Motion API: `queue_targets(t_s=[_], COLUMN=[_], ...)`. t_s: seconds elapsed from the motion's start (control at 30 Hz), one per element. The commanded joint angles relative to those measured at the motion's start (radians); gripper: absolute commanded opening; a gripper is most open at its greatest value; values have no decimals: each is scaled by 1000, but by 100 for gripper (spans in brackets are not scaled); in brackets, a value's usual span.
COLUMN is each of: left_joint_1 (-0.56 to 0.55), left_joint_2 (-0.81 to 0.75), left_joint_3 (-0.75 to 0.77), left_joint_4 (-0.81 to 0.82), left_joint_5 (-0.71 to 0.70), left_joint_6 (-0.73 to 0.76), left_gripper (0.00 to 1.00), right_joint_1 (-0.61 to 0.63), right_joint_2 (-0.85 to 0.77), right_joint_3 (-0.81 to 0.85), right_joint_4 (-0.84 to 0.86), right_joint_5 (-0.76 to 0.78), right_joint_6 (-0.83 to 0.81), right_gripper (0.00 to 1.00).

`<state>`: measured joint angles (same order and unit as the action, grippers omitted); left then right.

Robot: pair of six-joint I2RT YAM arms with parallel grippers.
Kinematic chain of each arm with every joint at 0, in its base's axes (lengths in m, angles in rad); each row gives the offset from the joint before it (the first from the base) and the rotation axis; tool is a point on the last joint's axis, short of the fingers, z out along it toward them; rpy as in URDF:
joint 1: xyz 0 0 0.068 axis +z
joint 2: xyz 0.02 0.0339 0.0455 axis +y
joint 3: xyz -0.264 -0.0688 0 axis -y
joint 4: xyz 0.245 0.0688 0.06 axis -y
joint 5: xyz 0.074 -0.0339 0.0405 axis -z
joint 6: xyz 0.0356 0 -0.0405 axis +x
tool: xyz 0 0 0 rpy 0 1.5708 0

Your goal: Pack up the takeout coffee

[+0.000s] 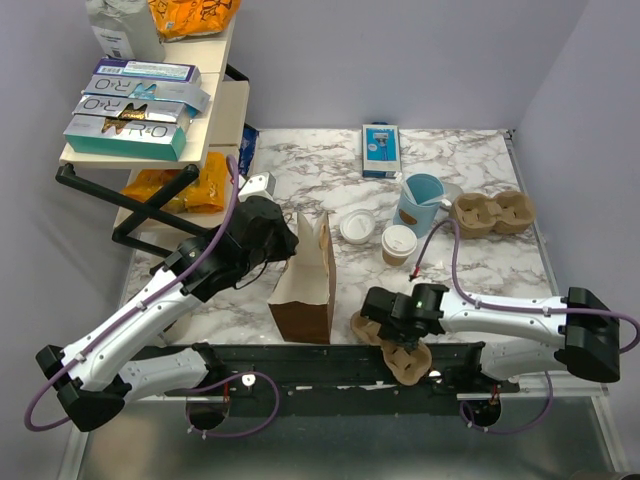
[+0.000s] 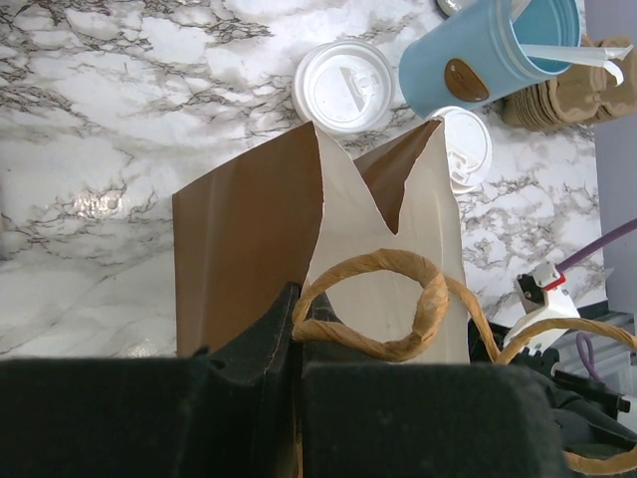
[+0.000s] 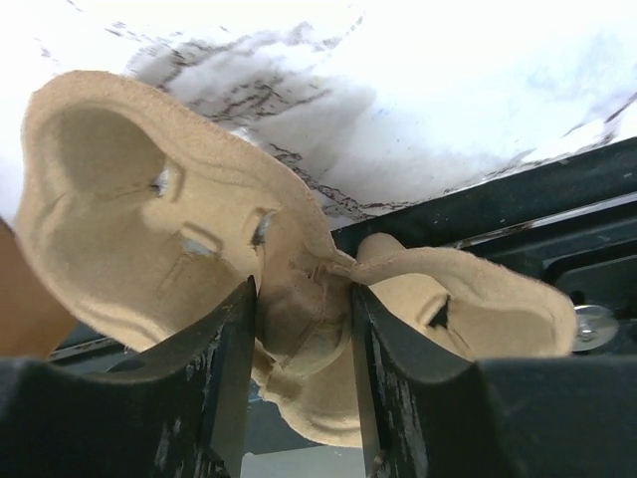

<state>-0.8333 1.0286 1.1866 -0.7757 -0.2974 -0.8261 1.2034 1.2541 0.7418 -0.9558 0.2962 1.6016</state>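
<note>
- The right jaws, at the near edge of the counter (image 1: 480,275), are closed partway onto the middle ridge of a brown pulp cup carrier (image 3: 149,219). One jaw presses against each side of the ridge. A cup well spreads out on either side of them, and part of the carrier hangs past the edge over the black rail (image 3: 557,239).
- The left jaws are pinched almost shut on the top rim of an upright brown paper bag (image 2: 244,249). Its twisted paper handle (image 2: 383,344) loops just ahead of them.
- Beyond the bag from the left jaws, and well ahead of the right jaws, the takeout coffee (image 1: 398,243) stands upright on the counter with its white lid on. Neither pair of jaws holds it.
- Just left of it sits a second white lid (image 1: 357,226); I cannot tell whether a cup is under it.
- Farther off stands a light-blue mug (image 1: 420,200), with a second carrier (image 1: 492,213) just to its right.
</note>
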Motion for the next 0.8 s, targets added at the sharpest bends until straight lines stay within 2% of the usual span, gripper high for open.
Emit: queue_targets(t_s=[0.0, 0.13, 0.23, 0.37, 0.4, 0.43, 0.47, 0.5, 0.57, 0.6, 0.67, 0.7, 0.77], left_joint_1=[0, 0, 0, 0, 0, 0, 0, 0, 2, 2, 2, 2, 2], left_joint_2=[-19, -15, -15, -12, -10, -10, -12, -13, -19, -21, -24, -24, -28], left_joint_3=[-12, -8, -7, -2, -2, -5, -7, -10, -22, -22, -22, -19, -13], left_joint_4=[-36, -33, -27, -20, -20, -14, -11, -5, 13, 18, 29, 30, 32], left_joint_5=[4, 12, 15, 18, 21, 23, 32, 37, 44, 52, 55, 57, 58], left_joint_6=[19, 19, 18, 19, 19, 19, 19, 19, 16, 16, 19, 21, 30], left_gripper=[0, 0, 0, 0, 0, 0, 0, 0, 0, 0, 0, 0, 0], right_joint_1=[4, 1, -8, -10, -10, -10, -10, -10, -11, -11, -10, -10, -10], right_joint_2=[-28, -111, -180, -329, -350, -378, -401, -445, -478, -496, -486, -473, -414], right_joint_3=[127, 257, 348, 409, 412, 410, 403, 393, 375, 372, 392, 439, 496], right_joint_4=[-119, -297, -305, -85, -17, 64, 226, 320, 572, 639, 751, 761, 763], right_joint_5=[162, 329, 454, 572, 599, 604, 601, 557, 468, 357, 237, 101, -32], right_joint_6=[-61, -104, -208, -501, -673, -772, -858, -1049, -1219, -1335, -1423, -1483, -1526], right_gripper=[33, 33, 32, 31, 31, 31, 31, 31, 31, 31, 31, 31, 31])
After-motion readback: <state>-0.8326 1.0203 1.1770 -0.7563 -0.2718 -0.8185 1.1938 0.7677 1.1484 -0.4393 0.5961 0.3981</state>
